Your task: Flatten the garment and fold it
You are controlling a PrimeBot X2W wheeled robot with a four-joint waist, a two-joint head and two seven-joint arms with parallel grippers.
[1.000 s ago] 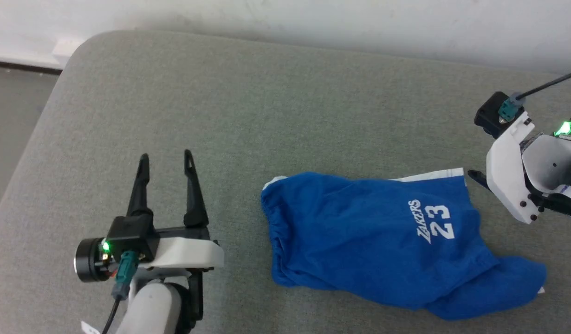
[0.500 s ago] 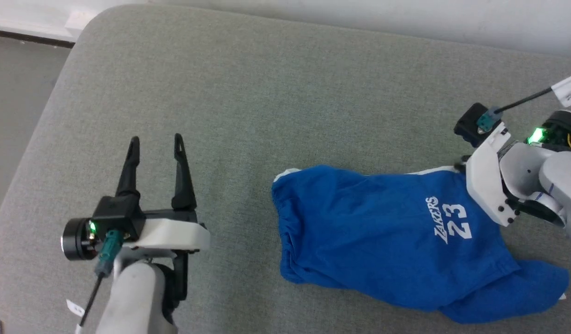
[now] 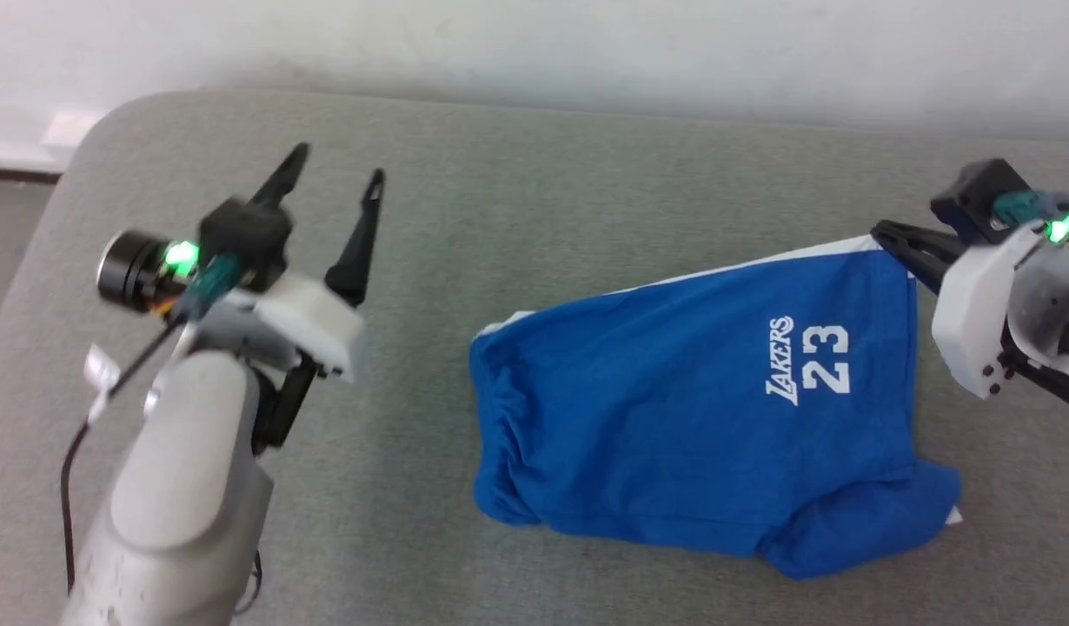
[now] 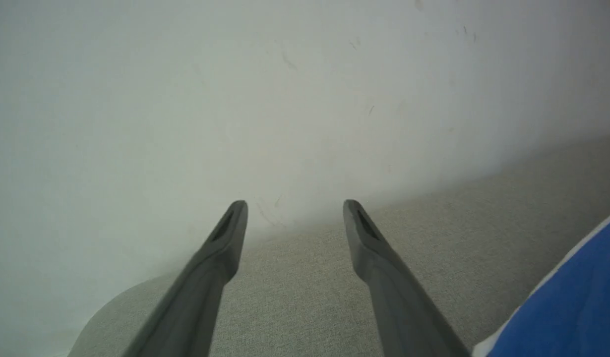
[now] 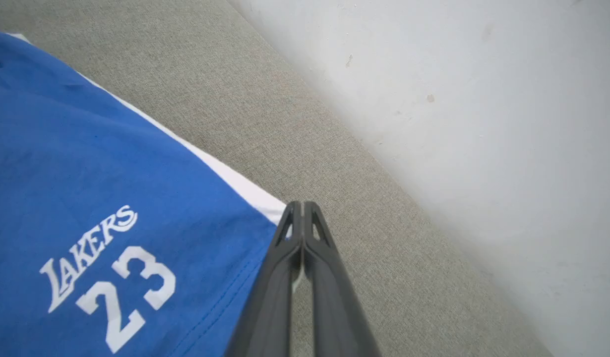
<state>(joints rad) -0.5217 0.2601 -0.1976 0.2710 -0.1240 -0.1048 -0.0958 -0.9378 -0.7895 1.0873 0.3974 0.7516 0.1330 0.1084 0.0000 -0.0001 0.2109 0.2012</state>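
Fingers (image 5: 273,297) of the right gripper (image 5: 301,207) are pressed together, pinching the white-trimmed corner of the blue basketball shorts (image 5: 87,173). In the head view the right gripper (image 3: 884,231) sits at the far right corner of the shorts (image 3: 673,417), and the white side stripe (image 3: 743,265) runs from that pinch in a straight, taut line toward the waistband. The held corner is off the surface.

The white "LAKERS 23" print (image 3: 808,369) faces up, just beside the held corner. The gathered waistband (image 3: 491,435) lies at the shorts' left end. The near right part of the shorts is bunched into a rumpled fold (image 3: 865,522).

The left gripper (image 3: 338,165) is spread wide with nothing between its fingers, raised over the grey fabric cushion (image 3: 587,191), well apart from the waistband. In the left wrist view, the left gripper (image 4: 295,206) points toward the white wall (image 4: 285,74), with an edge of the shorts (image 4: 573,297) at the lower right.
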